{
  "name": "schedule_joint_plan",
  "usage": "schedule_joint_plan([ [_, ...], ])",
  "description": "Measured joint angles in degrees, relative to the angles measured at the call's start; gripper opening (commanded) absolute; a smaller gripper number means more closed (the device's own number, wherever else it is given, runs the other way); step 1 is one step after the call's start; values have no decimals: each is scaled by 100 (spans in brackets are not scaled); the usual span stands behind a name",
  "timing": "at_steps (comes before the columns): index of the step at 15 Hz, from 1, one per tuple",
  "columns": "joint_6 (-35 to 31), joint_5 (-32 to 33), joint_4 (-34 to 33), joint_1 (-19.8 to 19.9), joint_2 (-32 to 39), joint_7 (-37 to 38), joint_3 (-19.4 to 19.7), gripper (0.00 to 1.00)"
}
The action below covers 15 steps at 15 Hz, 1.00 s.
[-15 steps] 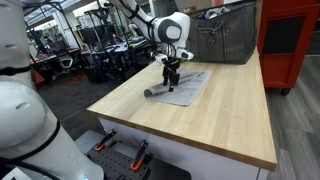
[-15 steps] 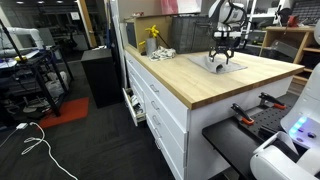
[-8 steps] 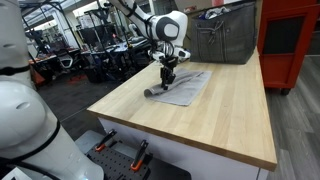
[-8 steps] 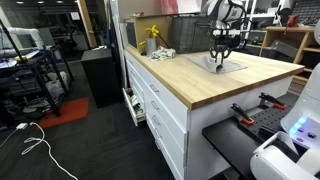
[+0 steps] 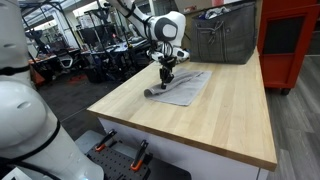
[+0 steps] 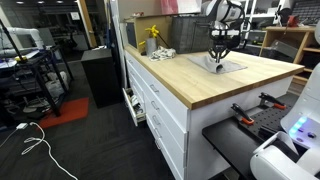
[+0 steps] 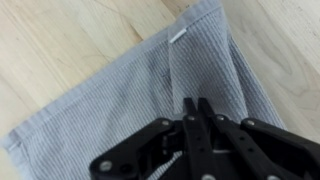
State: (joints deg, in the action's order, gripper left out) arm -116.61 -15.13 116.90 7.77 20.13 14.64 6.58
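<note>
towel (image 7: 110, 90): grey, flat on tabletop (image 5: 225, 115), upper middle of frame, right under the claw, long axis lower left to upper right in wrist view | claw (image 7: 192, 106): fingers drawn together, pinching up a ridge of towel by the look of it | arm: in from upper left, wrist tilted, pointing down at a slant

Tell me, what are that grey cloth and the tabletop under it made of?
The grey cloth: probably a woven cotton-like fabric, matte; the wrist view shows fine ribbed rows, a stitched hem, a small white tag, and a pucker where the gripper pinches it. The tabletop: looks like pale wood in joined strips, smooth, lightly sheened; grain lines show, though it could be laminate.
</note>
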Motion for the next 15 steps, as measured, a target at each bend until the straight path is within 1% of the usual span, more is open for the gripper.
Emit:
schedule_joint_plan([
  [2, -55, 0, 16, -10, 0, -108, -4, 0],
  [3, -109, 2, 26, -12, 0, -173, -4, 7],
  [4, -169, 3, 42, -13, 0, -224, -4, 27],
  [5, -240, 25, 62, -14, 0, -231, -4, 32],
  [8, -529, 174, 153, -20, 0, -208, 6, 56],
  [10, -710, 354, 242, -24, 0, -185, 46, 69],
  [11, -762, 413, 282, -24, -2, -185, 70, 78],
  [12, -780, 454, 308, -23, -7, -185, 87, 35],
  [13, -781, 464, 322, -18, -7, -185, 95, 40],
  [14, -770, 463, 336, -13, -7, -185, 96, 37],
  [15, -741, 457, 337, -11, -10, -185, 96, 31],
])
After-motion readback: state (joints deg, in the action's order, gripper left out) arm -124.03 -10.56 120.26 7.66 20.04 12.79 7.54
